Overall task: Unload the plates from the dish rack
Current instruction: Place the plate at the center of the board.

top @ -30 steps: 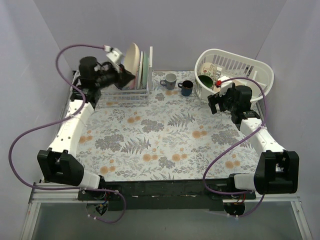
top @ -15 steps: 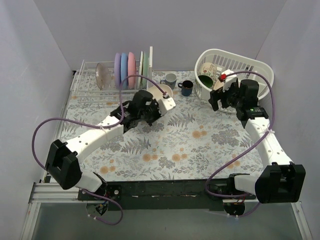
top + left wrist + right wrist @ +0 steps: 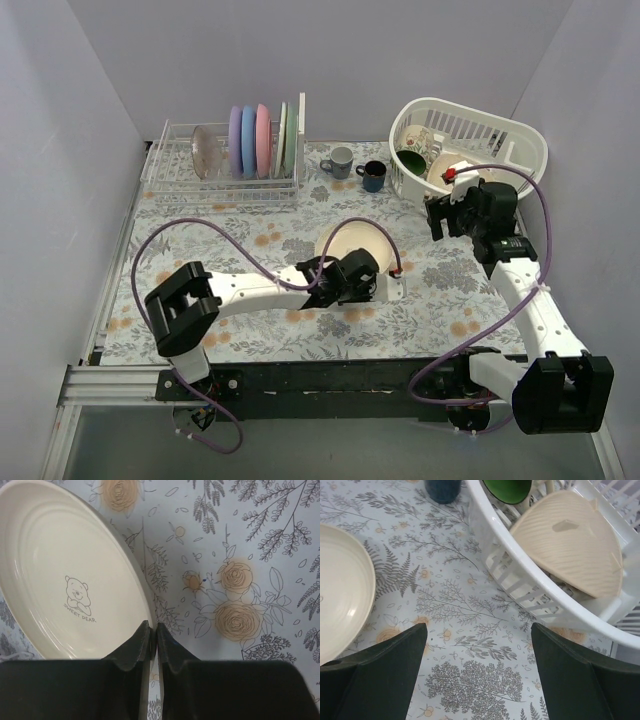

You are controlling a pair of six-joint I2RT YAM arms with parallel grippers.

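While the left tool (image 3: 151,628) is clenched on the rim of a cream plate (image 3: 70,580), its 2 fingers (image 3: 131,650) press that rim from both sides with no gap showing. A small bear drawing and the words SWEET BEAR mark the plate's inner face. Seen from above, the plate sits tilted over the middle of the tabletop (image 3: 250,245), held by its near rim with the inner face upward. Whether its far edge touches the tabletop cannot be told. The left arm (image 3: 250,290) reaches low across the tabletop to it.

The right tool (image 3: 479,630) is released. Its fingers are wide apart with nothing between them, and it hangs above the tabletop just beside the white basket (image 3: 515,575). A green bowl (image 3: 507,487) and a ribbed beige piece (image 3: 570,535) lie in the basket.

At the far left stands the rack (image 3: 180,185), well apart from both tools. 6 plates stand on edge in it: brown plate (image 3: 207,152), purple plate (image 3: 235,140), blue plate (image 3: 248,140), pink plate, cream-white plate and green plate (image 3: 288,140). A grey mug (image 3: 340,160) and a blue mug (image 3: 373,176) stand between rack and basket.
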